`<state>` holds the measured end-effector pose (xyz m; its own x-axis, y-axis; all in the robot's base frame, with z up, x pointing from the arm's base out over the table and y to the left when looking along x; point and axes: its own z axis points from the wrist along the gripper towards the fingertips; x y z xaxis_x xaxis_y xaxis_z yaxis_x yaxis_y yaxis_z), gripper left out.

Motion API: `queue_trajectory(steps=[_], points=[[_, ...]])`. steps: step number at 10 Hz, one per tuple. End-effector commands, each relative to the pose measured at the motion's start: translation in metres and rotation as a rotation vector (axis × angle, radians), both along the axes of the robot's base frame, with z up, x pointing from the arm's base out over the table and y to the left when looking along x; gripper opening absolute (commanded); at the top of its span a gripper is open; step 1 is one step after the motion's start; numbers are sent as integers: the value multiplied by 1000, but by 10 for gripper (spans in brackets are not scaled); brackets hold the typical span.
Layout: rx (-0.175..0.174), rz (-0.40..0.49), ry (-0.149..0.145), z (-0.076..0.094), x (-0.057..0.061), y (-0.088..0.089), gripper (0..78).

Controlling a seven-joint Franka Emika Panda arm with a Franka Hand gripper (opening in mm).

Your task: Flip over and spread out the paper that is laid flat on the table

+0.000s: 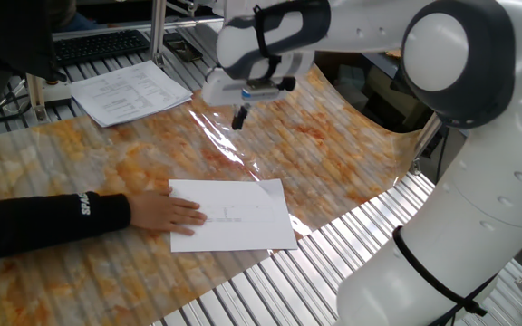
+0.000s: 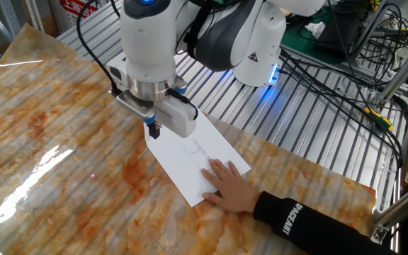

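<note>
Paper (image 1: 234, 215) (image 2: 190, 154): single white sheet, flat on the surface (image 1: 80, 163) (image 2: 41, 134), close to the covered edge where the marbled cover gives way to bare metal slats. Faint grey printed marks visible on the upper face, so marked side up. Far corner bent, with a crease across it.

Human hand (image 1: 166, 214) (image 2: 230, 188): dark-sleeved arm reaching in, palm and fingers pressed on one short end of the paper. Purpose not determinable from the views.

Gripper (image 1: 240, 118) (image 2: 155, 130): suspended above the surface, pointing down, apart from the paper and beyond its far edge in one fixed view; in the other fixed view, over or just past the sheet's far corner. Fingers appear close together with nothing between them; state recorded as closed. No contact with the paper evident.

Further out: separate stack of densely printed papers (image 1: 130, 92) near the far corner of the surface, beside a keyboard (image 1: 102, 43); not involved.

Assessment of progress: no part of the flip judged done. Sheet not yet grasped, not yet raised, not yet turned. Remaining, as judged: descend to an edge or corner, lift it, turn the sheet over to the blank face, lay it flat and smooth. Hand on the sheet noted as a likely obstruction to any lift.
</note>
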<state>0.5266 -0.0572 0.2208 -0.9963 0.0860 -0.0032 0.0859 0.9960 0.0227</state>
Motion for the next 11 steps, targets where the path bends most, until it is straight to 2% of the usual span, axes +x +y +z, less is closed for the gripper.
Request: queue_trajectory(steps=[1,3,4,7,8,9,11], points=[[1,25,-10,-8,-15,-10,0],[3,42,-15,-14,-20,-16,0],[2,58,-32,-22,-27,-28,0],[1,88,-47,-35,-34,-47,0],[1,89,-48,-35,-34,-48,0],[1,111,-57,-41,-37,-60,0],[0,122,-60,-44,-37,-64,0]])
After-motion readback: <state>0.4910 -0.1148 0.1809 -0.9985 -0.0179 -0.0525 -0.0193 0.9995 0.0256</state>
